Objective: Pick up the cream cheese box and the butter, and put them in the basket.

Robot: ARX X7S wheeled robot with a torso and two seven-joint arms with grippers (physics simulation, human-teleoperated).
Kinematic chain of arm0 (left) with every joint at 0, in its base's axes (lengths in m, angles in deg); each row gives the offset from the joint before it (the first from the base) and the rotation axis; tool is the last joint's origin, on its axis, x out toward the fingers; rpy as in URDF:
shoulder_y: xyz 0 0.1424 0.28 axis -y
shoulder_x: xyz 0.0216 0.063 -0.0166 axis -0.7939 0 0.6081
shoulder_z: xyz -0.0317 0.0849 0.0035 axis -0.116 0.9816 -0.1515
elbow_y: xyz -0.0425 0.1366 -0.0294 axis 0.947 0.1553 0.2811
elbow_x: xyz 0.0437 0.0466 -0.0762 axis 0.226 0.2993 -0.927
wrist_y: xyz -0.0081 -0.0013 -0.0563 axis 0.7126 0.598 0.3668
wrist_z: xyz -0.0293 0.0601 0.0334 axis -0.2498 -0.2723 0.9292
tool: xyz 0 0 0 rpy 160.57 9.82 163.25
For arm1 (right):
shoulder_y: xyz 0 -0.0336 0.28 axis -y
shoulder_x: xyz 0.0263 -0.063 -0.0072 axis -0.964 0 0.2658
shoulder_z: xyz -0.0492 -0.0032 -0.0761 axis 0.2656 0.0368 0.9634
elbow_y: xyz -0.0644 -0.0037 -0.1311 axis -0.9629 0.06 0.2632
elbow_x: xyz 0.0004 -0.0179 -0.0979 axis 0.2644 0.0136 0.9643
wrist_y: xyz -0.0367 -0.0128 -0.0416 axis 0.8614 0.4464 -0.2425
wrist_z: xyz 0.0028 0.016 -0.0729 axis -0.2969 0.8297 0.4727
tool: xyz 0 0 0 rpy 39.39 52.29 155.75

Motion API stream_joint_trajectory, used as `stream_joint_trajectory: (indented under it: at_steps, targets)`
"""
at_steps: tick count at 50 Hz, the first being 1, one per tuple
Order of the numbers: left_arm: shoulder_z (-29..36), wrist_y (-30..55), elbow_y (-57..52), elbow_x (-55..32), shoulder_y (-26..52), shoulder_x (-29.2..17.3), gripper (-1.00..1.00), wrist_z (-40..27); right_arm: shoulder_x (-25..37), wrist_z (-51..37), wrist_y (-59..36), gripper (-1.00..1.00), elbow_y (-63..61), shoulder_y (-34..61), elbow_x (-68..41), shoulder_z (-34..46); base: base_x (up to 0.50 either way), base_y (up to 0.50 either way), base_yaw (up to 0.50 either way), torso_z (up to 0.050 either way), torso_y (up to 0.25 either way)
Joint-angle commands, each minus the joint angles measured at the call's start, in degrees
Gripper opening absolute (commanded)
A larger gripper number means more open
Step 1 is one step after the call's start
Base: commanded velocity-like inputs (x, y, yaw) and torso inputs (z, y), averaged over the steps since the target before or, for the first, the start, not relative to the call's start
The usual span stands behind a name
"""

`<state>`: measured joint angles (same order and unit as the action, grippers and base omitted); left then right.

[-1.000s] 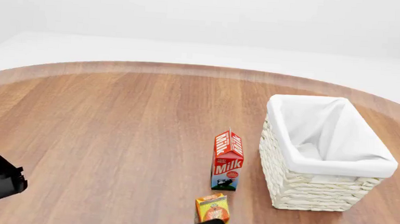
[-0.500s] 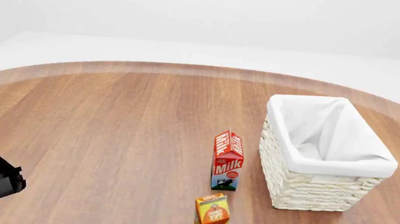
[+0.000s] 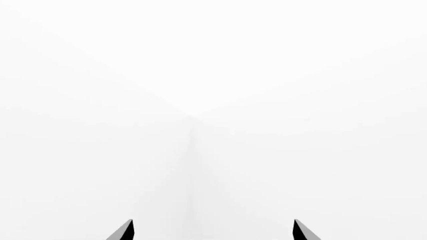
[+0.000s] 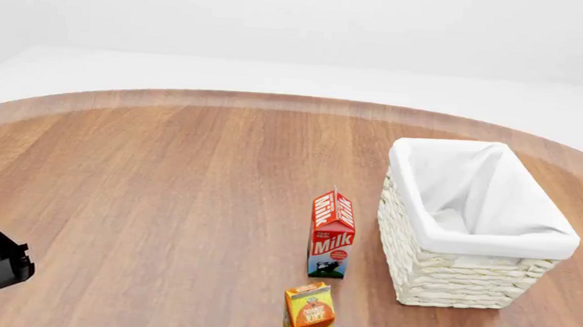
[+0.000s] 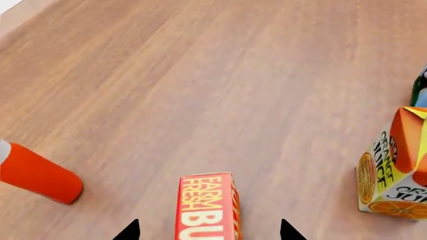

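The right gripper (image 5: pixel 208 234) hangs with its two dark fingertips spread wide, and the butter (image 5: pixel 206 206) stands directly between and just ahead of them — nothing gripped yet, the box lined up lengthwise with the opening. I'd say the job now is simply to go straight on so the fingertips pass either side of the box, then close on its long faces without nudging it askew. An orange cylinder (image 5: pixel 39 173) lies off to one side of the gripper and the orange juice carton (image 5: pixel 393 165) stands to the other, both clear of the path. The left gripper (image 3: pixel 212 231) is also parted, holding nothing — it points at blank white. The basket (image 4: pixel 475 224) sits to the right of the milk carton (image 4: pixel 331 233); the cream cheese box isn't visible anywhere.
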<state>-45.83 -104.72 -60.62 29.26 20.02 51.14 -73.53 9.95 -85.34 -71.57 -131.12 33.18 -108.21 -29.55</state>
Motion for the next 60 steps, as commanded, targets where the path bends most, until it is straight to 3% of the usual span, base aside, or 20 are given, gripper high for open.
stream_joint_trajectory:
  at_steps: [1,37,60]
  targets:
    - [-1.39,-0.35,0.3,0.38,0.03,1.3,1.0,1.16,-0.62,2.02,0.11,1.0,0.86,-0.39,0.96,-0.23,0.0,0.0,0.0,0.0,0.0]
    - [-1.19,-0.99,1.49,-0.17,0.18,1.27,1.0,1.19,0.69,6.02,2.03,1.0,3.84,-2.13,2.81,1.16,0.0,0.0,0.0,0.0,0.0]
    - [-1.11,-1.49,2.11,-0.3,0.23,1.35,1.0,1.09,1.72,13.69,4.48,1.0,9.98,-3.54,8.03,3.2,0.0,0.0,0.0,0.0,0.0]
